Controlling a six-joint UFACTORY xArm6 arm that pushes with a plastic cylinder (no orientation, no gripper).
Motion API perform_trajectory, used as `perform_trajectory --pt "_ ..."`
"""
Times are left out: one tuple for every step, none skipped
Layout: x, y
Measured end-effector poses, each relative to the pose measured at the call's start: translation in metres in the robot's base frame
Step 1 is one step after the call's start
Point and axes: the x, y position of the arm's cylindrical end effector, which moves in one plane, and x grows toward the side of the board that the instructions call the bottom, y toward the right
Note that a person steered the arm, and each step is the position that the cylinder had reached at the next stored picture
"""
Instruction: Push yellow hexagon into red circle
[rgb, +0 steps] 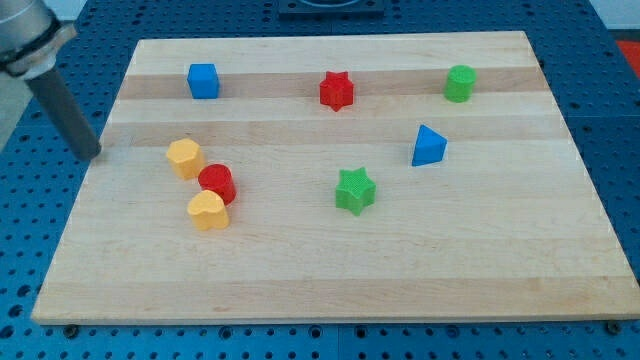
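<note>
The yellow hexagon (185, 157) sits on the wooden board at the view's left. The red circle (217, 183) lies just to its lower right, and the two appear to touch. A yellow heart (208, 211) rests right below the red circle, touching it. My tip (92, 155) is at the board's left edge, well to the left of the yellow hexagon and apart from every block.
A blue cube (203, 80), a red star (337, 90) and a green cylinder (460, 83) stand along the view's top. A blue triangle (428, 145) and a green star (355, 190) lie right of centre. The wooden board (330, 285) rests on a blue perforated table.
</note>
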Motion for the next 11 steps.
perform_trajectory --pt "0.019 0.005" --pt "0.019 0.029" --pt "0.019 0.055" --pt "0.017 0.071" --pt "0.007 0.086" --pt "-0.001 0.095" --pt "-0.015 0.095" --pt "-0.016 0.096" --pt "-0.016 0.101" --pt "-0.016 0.108" --pt "-0.014 0.114"
